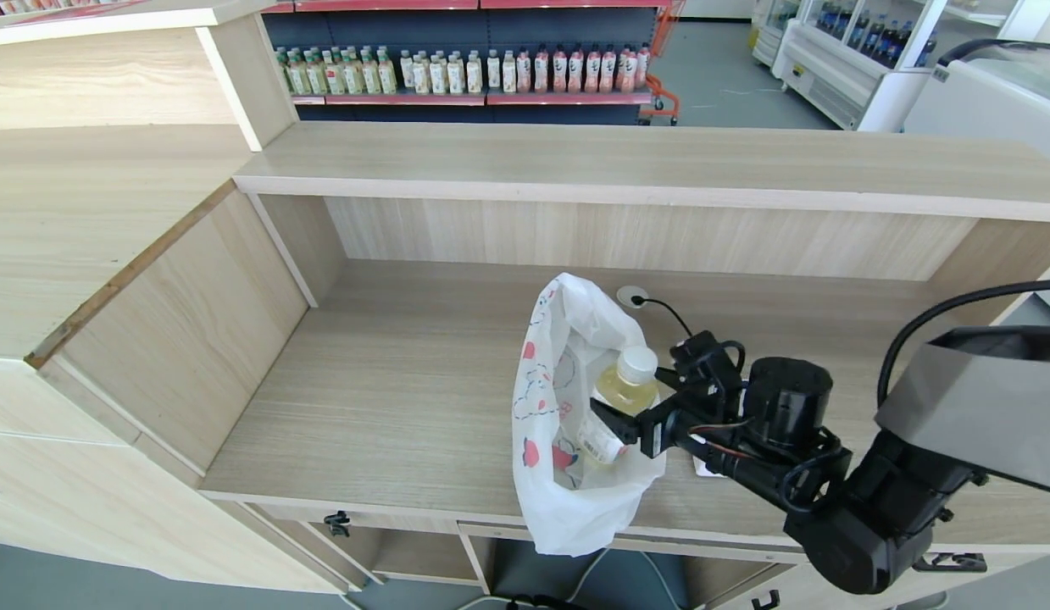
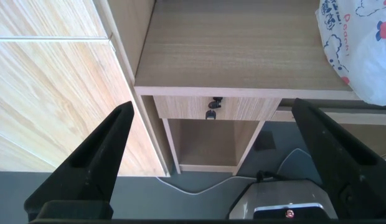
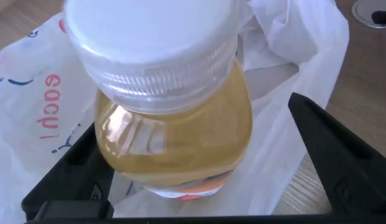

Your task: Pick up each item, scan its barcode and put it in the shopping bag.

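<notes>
- The shopping bag (image 1: 567,474) stands at the front edge of the worktop (image 1: 389,398), right of the middle. Its bottom sags over that edge and its mouth gapes upward, so an item can go in from above.
- The bottle (image 1: 628,388), yellow liquid under a white cap, leans in the bag's mouth. Its labelled lower part is already inside and its cap points up and back.
- The right gripper (image 1: 647,385) reaches in from the worktop's right side and straddles the bottle's shoulder. Its fingers are apart: the right wrist view shows bag plastic between the bottle (image 3: 174,137) and one finger (image 3: 330,155), so this reads as a loose hold or a release, not a clamp. I cannot tell whether the other finger touches.
- The step in hand is probably the drop into the bag. The bag walls (image 3: 292,56) now seem to prop the bottle.
- The left gripper (image 2: 211,107) is held high, off the worktop's front left, fingers wide apart with nothing between them. That keeps it clear of the bag (image 2: 361,50).
- A cable passes through a round grommet (image 1: 632,295) near the worktop's back edge, just behind the bag.
</notes>
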{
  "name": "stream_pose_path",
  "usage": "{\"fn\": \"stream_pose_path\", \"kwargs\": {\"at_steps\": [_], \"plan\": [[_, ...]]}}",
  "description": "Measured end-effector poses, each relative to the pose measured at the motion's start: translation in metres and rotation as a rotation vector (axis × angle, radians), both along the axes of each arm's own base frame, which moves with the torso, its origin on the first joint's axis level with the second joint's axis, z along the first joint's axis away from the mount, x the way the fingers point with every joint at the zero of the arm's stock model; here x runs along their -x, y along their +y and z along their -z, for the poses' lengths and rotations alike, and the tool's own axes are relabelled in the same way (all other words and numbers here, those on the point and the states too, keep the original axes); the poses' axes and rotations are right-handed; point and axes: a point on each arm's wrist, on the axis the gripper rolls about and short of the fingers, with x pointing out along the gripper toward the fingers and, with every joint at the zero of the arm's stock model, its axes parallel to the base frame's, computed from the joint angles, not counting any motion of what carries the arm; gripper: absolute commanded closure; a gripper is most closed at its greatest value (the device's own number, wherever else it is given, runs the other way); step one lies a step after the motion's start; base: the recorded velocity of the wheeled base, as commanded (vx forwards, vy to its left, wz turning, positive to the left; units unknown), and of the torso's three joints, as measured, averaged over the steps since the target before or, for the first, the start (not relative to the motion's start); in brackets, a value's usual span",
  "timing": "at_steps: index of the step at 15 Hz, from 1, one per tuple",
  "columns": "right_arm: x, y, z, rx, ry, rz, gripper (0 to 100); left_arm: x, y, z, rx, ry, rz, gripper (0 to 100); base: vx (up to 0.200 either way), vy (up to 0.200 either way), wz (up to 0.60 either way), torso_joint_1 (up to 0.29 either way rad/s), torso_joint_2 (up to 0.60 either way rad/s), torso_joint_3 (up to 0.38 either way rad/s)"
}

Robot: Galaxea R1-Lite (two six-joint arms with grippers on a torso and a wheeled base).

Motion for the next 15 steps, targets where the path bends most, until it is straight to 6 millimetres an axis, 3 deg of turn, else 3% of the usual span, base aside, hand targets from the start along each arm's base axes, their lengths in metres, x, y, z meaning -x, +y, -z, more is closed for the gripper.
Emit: {"fn": "stream_pose_path", "kwargs": {"at_steps": [2,6,11,15], "plan": [[0.014,-0.013,-0.024,-0.021,0.033,0.018,0,0.0,0.0,0.0,0.0,0.0,0.0,0,0.0,0.0,0.0,0.0,0.0,0.0],[0.064,-0.044,-0.067,-0.037,0.057,0.043,0,0.0,0.0,0.0,0.0,0.0,0.0,0,0.0,0.0,0.0,0.0,0.0,0.0],[0.089,-0.075,-0.091,-0.029,0.003,0.123,0,0.0,0.0,0.0,0.0,0.0,0.0,0,0.0,0.0,0.0,0.0,0.0,0.0],[0.104,-0.131,-0.096,0.12,0.022,0.337,0,0.0,0.0,0.0,0.0,0.0,0.0,0,0.0,0.0,0.0,0.0,0.0,0.0]]}}
